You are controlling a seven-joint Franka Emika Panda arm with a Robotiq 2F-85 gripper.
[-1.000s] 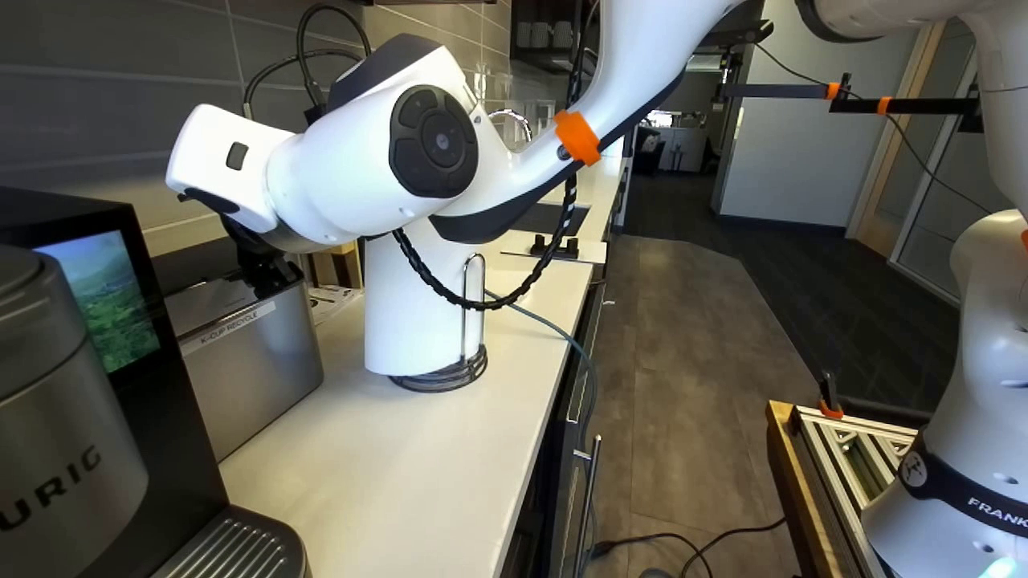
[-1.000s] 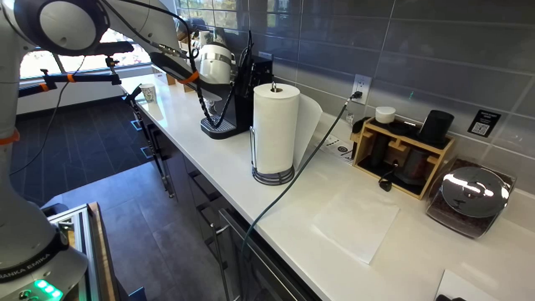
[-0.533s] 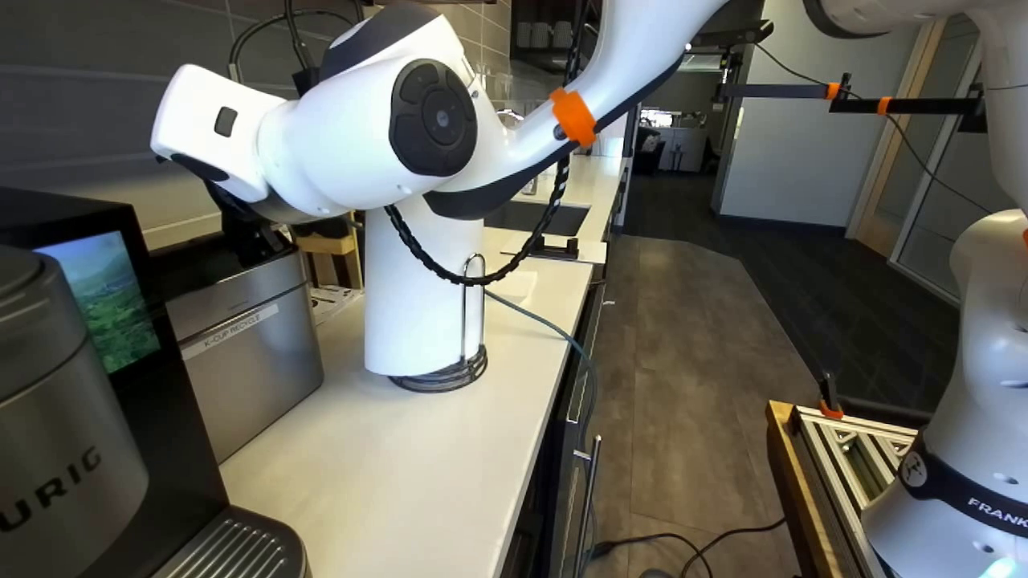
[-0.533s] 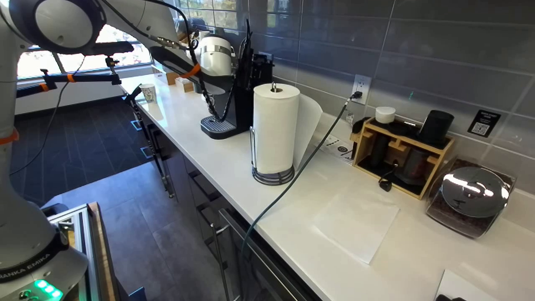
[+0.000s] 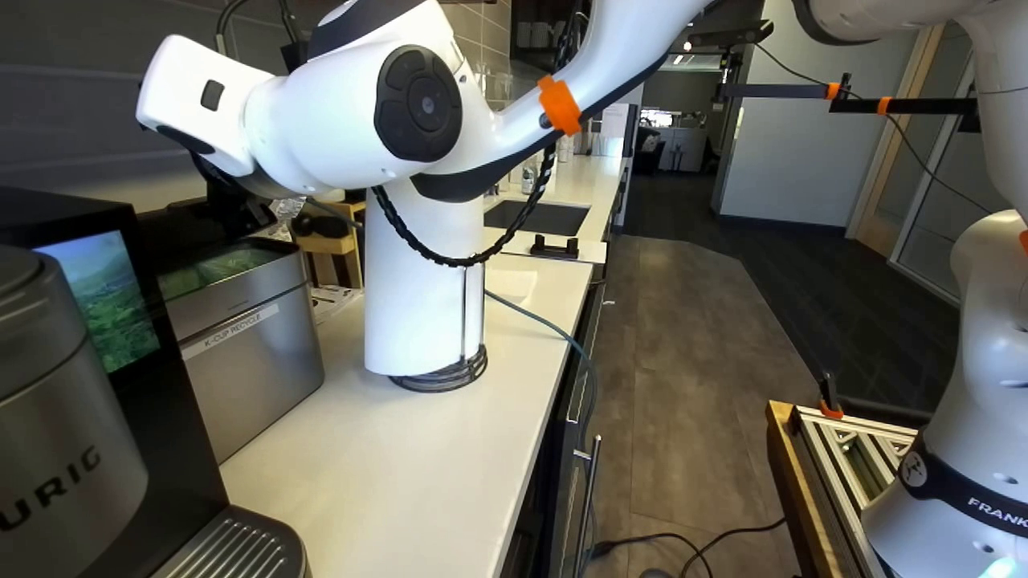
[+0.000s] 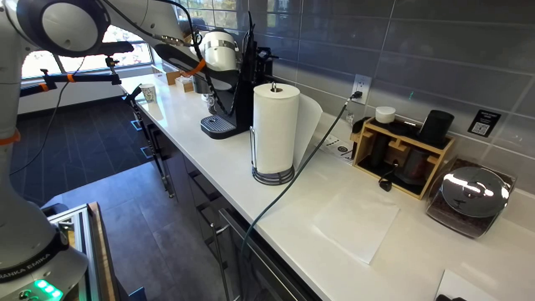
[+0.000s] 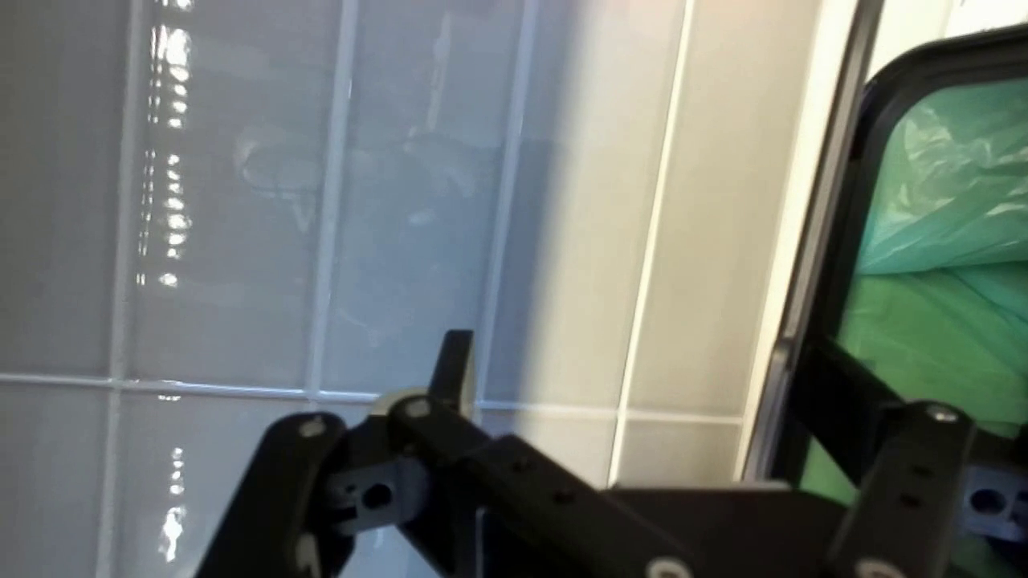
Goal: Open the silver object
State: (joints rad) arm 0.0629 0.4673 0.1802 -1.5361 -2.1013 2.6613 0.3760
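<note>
The silver object is a boxy steel container (image 5: 257, 361) labelled "K-CUP RECYCLE", between the coffee maker and the paper towel roll. Its top is open and a green liner (image 5: 221, 269) shows inside. In the wrist view its black rim (image 7: 871, 144) and the green liner (image 7: 940, 337) fill the right side. A thin grey strip runs beside the rim; I cannot tell if it is the lid's edge. My gripper (image 5: 233, 213) is just above the container's back. In the wrist view the gripper (image 7: 638, 361) is open and empty, its right finger over the rim and liner.
The black coffee maker (image 5: 181, 425) stands close beside the container. The paper towel roll (image 6: 276, 129) stands on its other side. The tiled wall (image 7: 418, 201) is close behind. A wooden rack (image 6: 401, 159) and a cable (image 6: 292, 184) are farther along the counter.
The gripper has risen and moved back toward the wall. The container's top was covered one second ago; now it is open, with the green liner in view.
</note>
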